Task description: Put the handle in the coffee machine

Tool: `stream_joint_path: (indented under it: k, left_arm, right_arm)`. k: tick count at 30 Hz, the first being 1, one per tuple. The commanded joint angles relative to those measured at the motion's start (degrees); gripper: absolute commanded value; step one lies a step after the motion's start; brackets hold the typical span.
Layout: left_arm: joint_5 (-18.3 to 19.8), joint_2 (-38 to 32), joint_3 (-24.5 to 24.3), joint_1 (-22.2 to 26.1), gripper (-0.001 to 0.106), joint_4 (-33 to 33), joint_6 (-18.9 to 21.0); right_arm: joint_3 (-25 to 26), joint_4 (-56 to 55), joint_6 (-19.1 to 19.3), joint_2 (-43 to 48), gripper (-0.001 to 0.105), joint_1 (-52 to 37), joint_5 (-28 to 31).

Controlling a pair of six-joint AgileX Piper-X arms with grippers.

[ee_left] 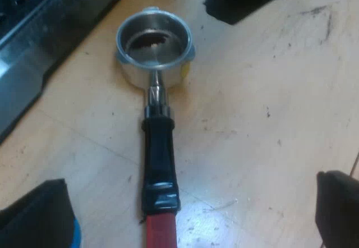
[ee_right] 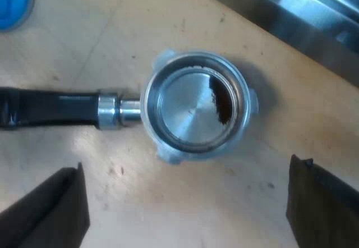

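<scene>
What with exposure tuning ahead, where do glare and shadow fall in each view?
Left wrist view: glare on the table beside the handle, sheen on its black wrap, holder dim inside. Right wrist view: holder's floor shines; soft shadow falls toward the machine.

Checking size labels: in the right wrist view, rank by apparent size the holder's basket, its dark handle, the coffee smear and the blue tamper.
1. basket
2. dark handle
3. blue tamper and coffee smear look alike; tamper partly seen.
</scene>
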State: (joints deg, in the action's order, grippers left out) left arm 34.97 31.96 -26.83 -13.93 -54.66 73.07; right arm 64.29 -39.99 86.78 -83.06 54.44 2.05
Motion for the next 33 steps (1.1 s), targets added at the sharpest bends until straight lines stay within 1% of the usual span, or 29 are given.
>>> stream_joint_path:
  k: [1, 3, 6, 9, 14, 18, 25, 33]
  left_arm:
    - [0.99, 0.14, 0.73, 0.14, 0.09, 2.36, -0.34]
    - [1.45, 0.14, 0.72, 0.14, 0.09, 3.18, -0.34]
    - [1.47, 0.14, 0.72, 0.14, 0.09, 4.98, -0.34]
    - [1.86, 0.14, 0.72, 0.14, 0.09, 6.52, -0.34]
    - [2.0, 0.14, 0.72, 0.14, 0.09, 6.34, -0.34]
    - [2.19, 0.14, 0.72, 0.14, 0.09, 6.34, -0.34]
    - [2.19, 0.14, 0.72, 0.14, 0.09, 6.14, -0.11]
    - [2.19, 0.14, 0.72, 0.14, 0.09, 5.73, -0.11]
  right_arm:
    - [0.26, 1.74, 2.03, -1.08, 0.075, -1.71, -1.54]
    - [0.26, 2.02, 3.05, -1.76, 0.075, -2.38, -3.01]
    - [0.26, 2.3, 5.54, -2.92, 0.075, -2.47, -3.3]
    - [0.26, 2.87, 5.82, -4.01, 0.074, -2.47, -3.3]
    - [1.42, 2.96, 6.58, -5.46, 0.074, -2.47, -3.3]
    - [3.15, 2.9, 8.29, -7.38, 0.074, -2.47, -3.3]
    - [5.1, 2.9, 8.61, -11.54, 0.074, -2.47, -3.65]
    - [5.37, 3.64, 9.22, -13.95, 0.074, -2.47, -3.65]
